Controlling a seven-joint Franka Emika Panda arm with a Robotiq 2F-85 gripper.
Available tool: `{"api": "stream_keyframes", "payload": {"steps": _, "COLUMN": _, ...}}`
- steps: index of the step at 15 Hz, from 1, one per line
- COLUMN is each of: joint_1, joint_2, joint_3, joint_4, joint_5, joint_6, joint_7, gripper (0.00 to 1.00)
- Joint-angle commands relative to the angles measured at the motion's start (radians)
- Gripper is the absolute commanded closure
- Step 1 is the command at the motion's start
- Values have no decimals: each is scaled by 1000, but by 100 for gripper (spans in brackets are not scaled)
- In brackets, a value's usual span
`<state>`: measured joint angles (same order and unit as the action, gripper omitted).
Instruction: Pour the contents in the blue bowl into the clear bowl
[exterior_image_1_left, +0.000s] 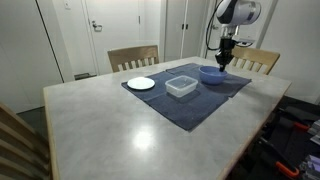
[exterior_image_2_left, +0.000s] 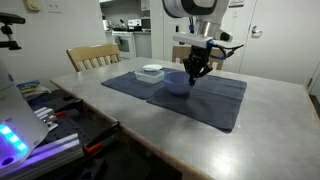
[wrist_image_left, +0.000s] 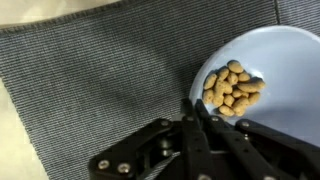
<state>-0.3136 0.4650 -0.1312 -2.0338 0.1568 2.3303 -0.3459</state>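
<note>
The blue bowl (exterior_image_1_left: 212, 73) sits on a dark blue cloth (exterior_image_1_left: 190, 100) and also shows in the other exterior view (exterior_image_2_left: 177, 84). In the wrist view the bowl (wrist_image_left: 280, 70) holds a heap of peanuts (wrist_image_left: 232, 88). My gripper (wrist_image_left: 193, 108) is at the bowl's near rim, its two fingers closed on the rim; it shows above the bowl in both exterior views (exterior_image_1_left: 226, 60) (exterior_image_2_left: 197, 68). The clear bowl (exterior_image_1_left: 181, 86) stands empty on the cloth beside the blue bowl and also shows in an exterior view (exterior_image_2_left: 152, 72).
A small white plate (exterior_image_1_left: 141, 83) lies on the cloth's far corner. The cloth lies on a grey table (exterior_image_1_left: 110, 125). Wooden chairs (exterior_image_1_left: 133, 56) (exterior_image_1_left: 258, 60) stand behind the table. Tools and cables lie on a bench (exterior_image_2_left: 60, 115) near the table edge.
</note>
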Motion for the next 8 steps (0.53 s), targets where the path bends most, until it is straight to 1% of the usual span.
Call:
{"api": "stream_keyframes", "payload": {"steps": 1, "joint_1": -23, "joint_2": 14, "joint_3": 18, "joint_4": 40, "joint_5": 12, "joint_6": -51, "joint_7": -18, "gripper": 99}}
{"api": "stream_keyframes", "payload": {"steps": 8, "joint_1": -12, "joint_2": -7, "joint_3": 7, "joint_4": 77, "joint_5": -10, "joint_6": -119, "joint_7": -5, "gripper": 99}}
